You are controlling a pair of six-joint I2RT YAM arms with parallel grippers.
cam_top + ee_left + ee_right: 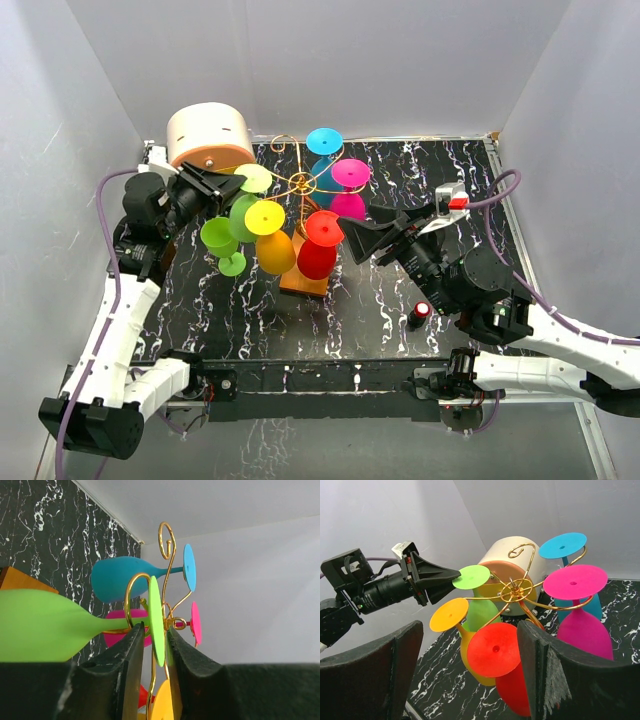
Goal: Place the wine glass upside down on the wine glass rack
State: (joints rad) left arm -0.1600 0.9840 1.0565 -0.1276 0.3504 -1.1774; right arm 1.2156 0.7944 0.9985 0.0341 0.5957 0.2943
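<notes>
Top view: my left gripper (232, 181) sits at the left side of the wine glass rack (300, 184), on the foot of the lime wine glass (244, 214), which hangs bowl down from a scroll arm. The right gripper (356, 238) faces it across the rack. Left wrist: I read the fingers as opening around the foot, with the stem lying sideways and the bowl to the left. Right wrist: fingers spread wide and holding nothing, so letting go falls to my left arm
</notes>
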